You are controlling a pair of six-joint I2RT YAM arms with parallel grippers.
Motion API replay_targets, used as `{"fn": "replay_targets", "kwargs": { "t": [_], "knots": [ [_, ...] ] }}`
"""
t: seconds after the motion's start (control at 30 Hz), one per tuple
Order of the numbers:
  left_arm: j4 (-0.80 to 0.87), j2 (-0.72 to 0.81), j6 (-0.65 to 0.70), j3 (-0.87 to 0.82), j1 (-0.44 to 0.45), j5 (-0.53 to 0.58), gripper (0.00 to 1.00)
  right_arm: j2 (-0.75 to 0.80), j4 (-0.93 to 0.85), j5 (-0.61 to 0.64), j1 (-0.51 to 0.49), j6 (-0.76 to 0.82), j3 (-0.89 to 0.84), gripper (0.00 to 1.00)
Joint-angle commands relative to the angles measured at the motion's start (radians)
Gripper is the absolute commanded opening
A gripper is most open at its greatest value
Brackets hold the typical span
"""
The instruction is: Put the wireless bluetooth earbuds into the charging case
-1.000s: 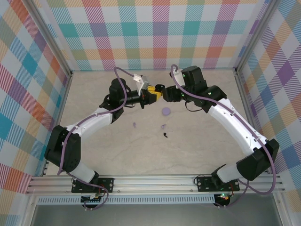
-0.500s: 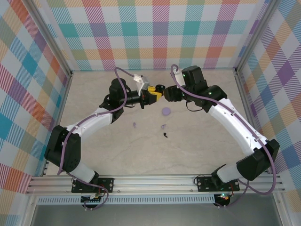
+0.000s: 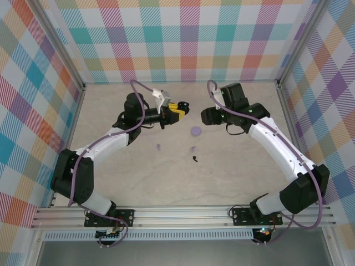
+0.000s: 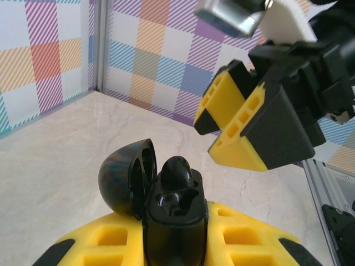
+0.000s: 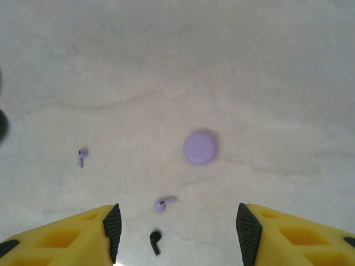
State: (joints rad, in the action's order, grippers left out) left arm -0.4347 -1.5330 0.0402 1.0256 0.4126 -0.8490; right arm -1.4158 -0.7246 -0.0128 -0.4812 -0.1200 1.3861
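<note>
Plaid walls [image 3: 188, 33] ring a pale marbled table [image 3: 111, 166]. Left gripper [image 3: 176, 111] clamps the black case [image 4: 175, 221], its lid tipped open and one black bud [image 4: 178, 169] seated in a well. Right gripper [image 5: 176, 224] hangs near it, jaws spread wide with nothing between them. On the table lie a lilac disc [image 5: 199, 148], a lilac bud [image 5: 81, 157] off alone, and another lilac bud [image 5: 165, 204] near a loose black bud [image 5: 156, 241].

Table [image 3: 111, 177] open — earbuds [image 3: 196, 159], disc [image 3: 196, 131] midway.
</note>
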Motion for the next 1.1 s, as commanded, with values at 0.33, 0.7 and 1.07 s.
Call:
{"fn": "replay_targets", "kwargs": {
  "t": [0.33,0.7,1.07],
  "knots": [
    [-0.088,0.122,-0.008,-0.132,-0.060,-0.200,0.13,-0.071,-0.078,-0.296,-0.001,-0.036,-0.228,0.56],
    [-0.006,0.210,0.023,-0.205,-0.057,-0.184,0.14,-0.266,-0.035,-0.244,-0.083,-0.068,-0.242,0.53],
    [0.090,0.257,0.083,-0.220,-0.038,-0.169,0.14,-0.385,-0.047,-0.204,-0.141,-0.083,-0.175,0.45]
  ]
}}
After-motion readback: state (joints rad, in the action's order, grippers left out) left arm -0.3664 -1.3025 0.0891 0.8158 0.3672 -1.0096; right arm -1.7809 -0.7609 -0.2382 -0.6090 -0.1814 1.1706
